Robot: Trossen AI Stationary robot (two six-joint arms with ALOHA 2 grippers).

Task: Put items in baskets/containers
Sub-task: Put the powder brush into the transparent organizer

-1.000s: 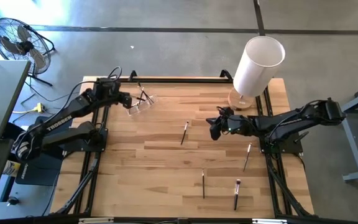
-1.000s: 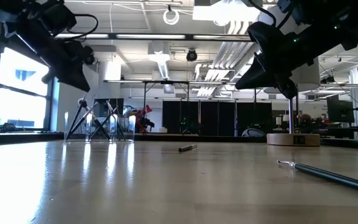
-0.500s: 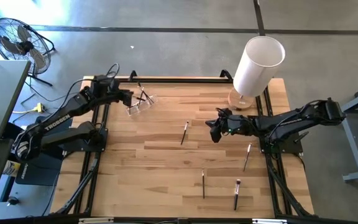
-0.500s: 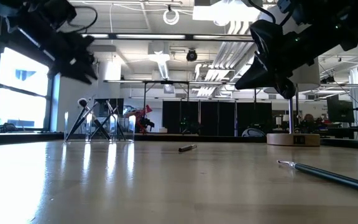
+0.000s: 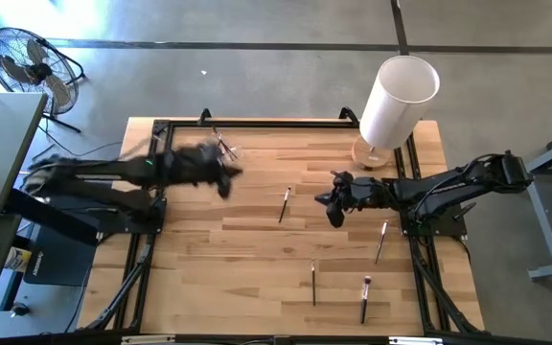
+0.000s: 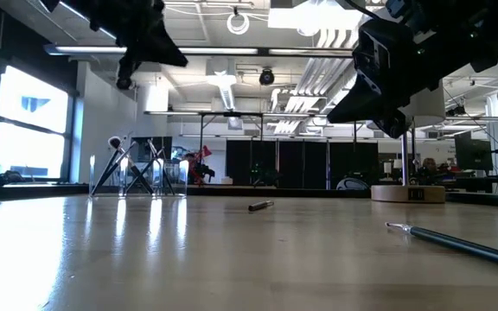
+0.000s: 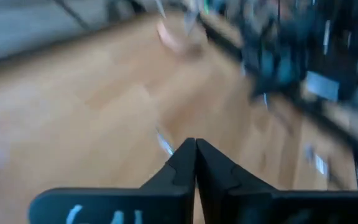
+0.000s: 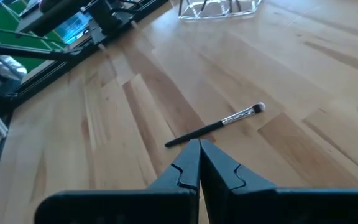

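**Mia:** If the right gripper (image 5: 333, 213) goes for that brush (image 8: 215, 126) lying just in front of it, how will it feel to pick up?

**Tom:** I think it will be very light and stiff, like a pencil. The handle looks smooth, so it could roll or slip. I would pinch it in the middle of the dark handle, not on the soft dark tip.

**Mia:** Are the fingers ready?

**Tom:** No. They are pressed together with nothing between them. They have to spread first. The left gripper (image 7: 194, 152) is pinched closed too, also empty, and it is up over the left part of the table (image 5: 247, 287).

**Mia:** Where do the brushes go?

**Tom:** Into the clear holder (image 8: 218, 6) at the far left edge of the table. It is see-through and looks thin, so I guess a bump could tip it.

**Mia:** Is anything in it?

**Tom:** Yes, a few brushes (image 6: 141, 164) lean in it, crossing each other. I cannot count them.

**Mia:** And the rest?

**Tom:** Four lie flat on the wood: the one near the middle, one (image 5: 381, 241) by the right arm, and two (image 5: 313, 283) near the front edge.
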